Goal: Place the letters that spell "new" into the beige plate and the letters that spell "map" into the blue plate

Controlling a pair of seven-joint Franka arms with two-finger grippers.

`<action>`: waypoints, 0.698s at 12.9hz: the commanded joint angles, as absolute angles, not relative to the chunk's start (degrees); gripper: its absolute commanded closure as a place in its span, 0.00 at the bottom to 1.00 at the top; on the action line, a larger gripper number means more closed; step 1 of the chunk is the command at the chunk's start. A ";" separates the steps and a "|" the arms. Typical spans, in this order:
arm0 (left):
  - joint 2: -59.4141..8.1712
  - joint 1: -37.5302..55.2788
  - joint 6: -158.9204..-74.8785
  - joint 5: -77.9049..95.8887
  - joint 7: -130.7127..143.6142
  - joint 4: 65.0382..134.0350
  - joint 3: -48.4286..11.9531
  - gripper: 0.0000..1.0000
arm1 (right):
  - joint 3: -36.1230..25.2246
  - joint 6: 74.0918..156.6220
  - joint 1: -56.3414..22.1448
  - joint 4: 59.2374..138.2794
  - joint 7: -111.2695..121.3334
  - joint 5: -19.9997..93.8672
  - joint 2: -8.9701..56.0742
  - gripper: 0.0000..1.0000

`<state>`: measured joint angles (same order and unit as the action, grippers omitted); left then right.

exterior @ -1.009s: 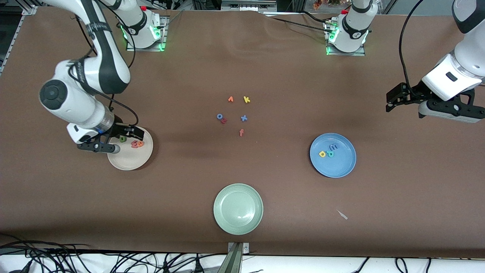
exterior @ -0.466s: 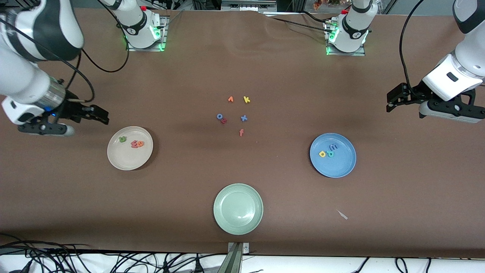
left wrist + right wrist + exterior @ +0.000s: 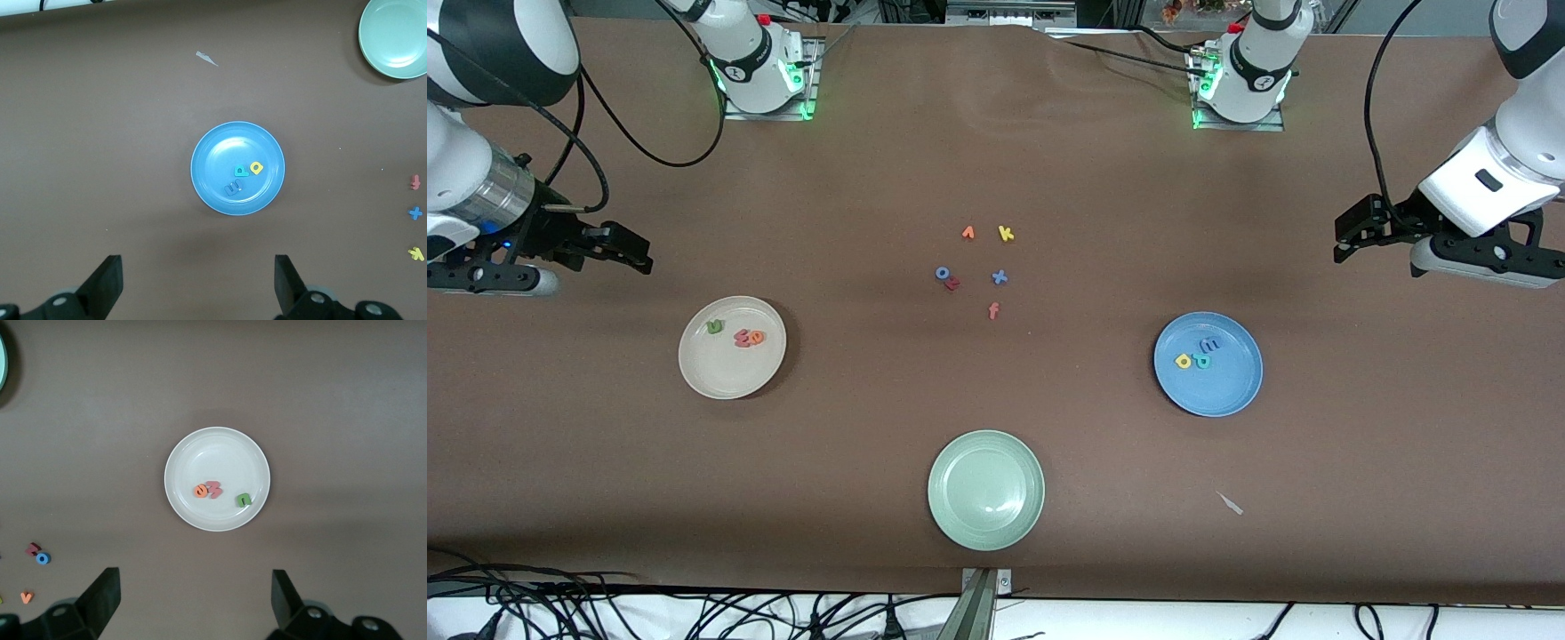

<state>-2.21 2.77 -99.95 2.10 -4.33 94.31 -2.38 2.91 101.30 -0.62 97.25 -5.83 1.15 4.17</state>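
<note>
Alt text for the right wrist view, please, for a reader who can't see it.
A beige plate on a brown table holds an orange e, a salmon-red w and an olive-green n. The right pincer hangs open above the table beside the plate, holding nothing.

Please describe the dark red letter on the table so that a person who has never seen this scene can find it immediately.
Look at the loose cluster of small foam letters on the brown table, between the beige plate and the blue plate. The dark red letter lies touching the blue o, slightly nearer the front camera. It is the cluster's only dark red piece; the others are orange, yellow, blue or pinkish red.
</note>
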 commanded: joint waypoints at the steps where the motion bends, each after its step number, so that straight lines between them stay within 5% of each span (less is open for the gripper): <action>1: -2.90 2.29 -98.53 3.60 -4.48 92.55 -2.46 0.00 | 4.04 94.77 0.62 89.93 -5.36 0.35 7.11 0.00; 9: -2.90 2.29 -98.53 3.60 -4.48 92.55 -2.46 0.00 | 3.52 94.22 0.97 88.34 -5.01 0.35 7.21 0.00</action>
